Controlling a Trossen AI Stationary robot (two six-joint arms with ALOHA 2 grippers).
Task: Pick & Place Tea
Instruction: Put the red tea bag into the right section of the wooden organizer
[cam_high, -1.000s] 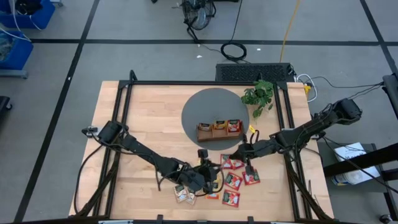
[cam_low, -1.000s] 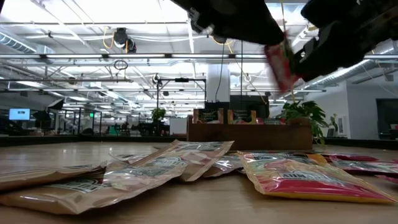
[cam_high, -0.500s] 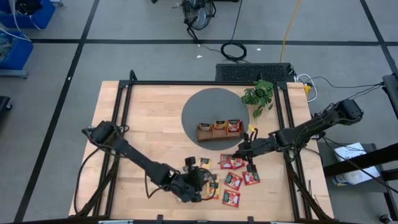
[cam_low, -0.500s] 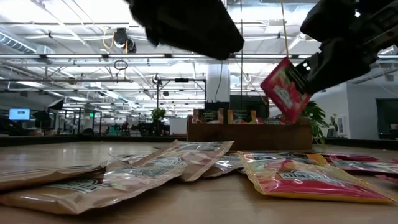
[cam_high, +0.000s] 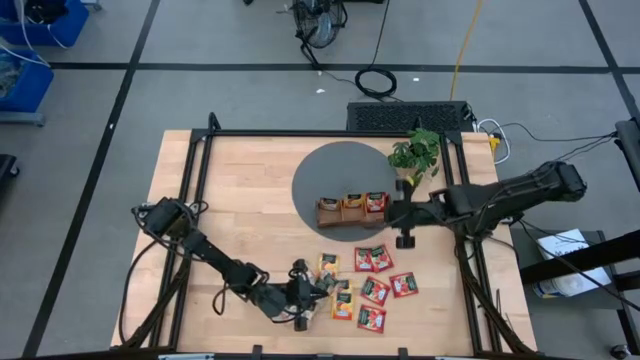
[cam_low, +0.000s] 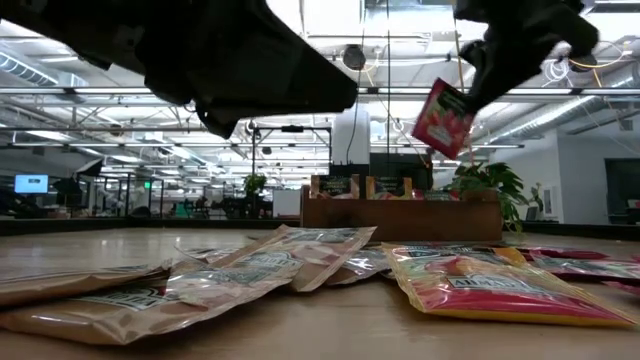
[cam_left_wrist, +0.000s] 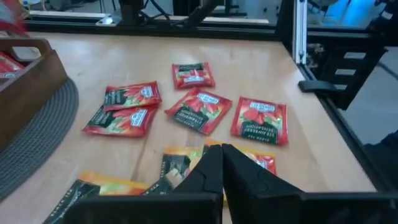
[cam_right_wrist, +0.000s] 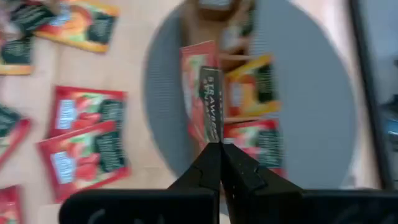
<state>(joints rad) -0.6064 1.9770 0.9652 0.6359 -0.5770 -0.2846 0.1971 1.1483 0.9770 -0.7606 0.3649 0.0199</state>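
Note:
Red, orange-yellow and beige tea packets (cam_high: 375, 290) lie flat on the table near its front edge. My right gripper (cam_high: 393, 212) is shut on one red tea packet (cam_right_wrist: 200, 87), (cam_low: 443, 120), in the air over the right end of the brown wooden tray (cam_high: 352, 210). The tray stands on a round grey mat (cam_high: 340, 170), with packets in its compartments. My left gripper (cam_left_wrist: 222, 150), (cam_high: 322, 288) is shut and low over the loose packets, its tips above an orange-yellow one (cam_left_wrist: 177, 167). My right gripper pinches one end of the red packet (cam_right_wrist: 210, 132) between its two fingers. It comes from the table's right, slanting down. The packet hangs tilted below the fingers, clear of tray and table. My left gripper: whether its shut tips touch the orange-yellow packet, I cannot tell.
A green leafy plant (cam_high: 417, 155) stands at the far right, just behind my right arm. A black frame rail (cam_high: 465, 230) runs along the table's right side. The table's far left part shows bare wood (cam_high: 240, 180).
My right gripper has risen with the red packet and gone toward the far edge, from above the red packets to the tray's right end. The packet has tipped more upright. My left gripper has drawn back toward the table's near left and sunk lower.

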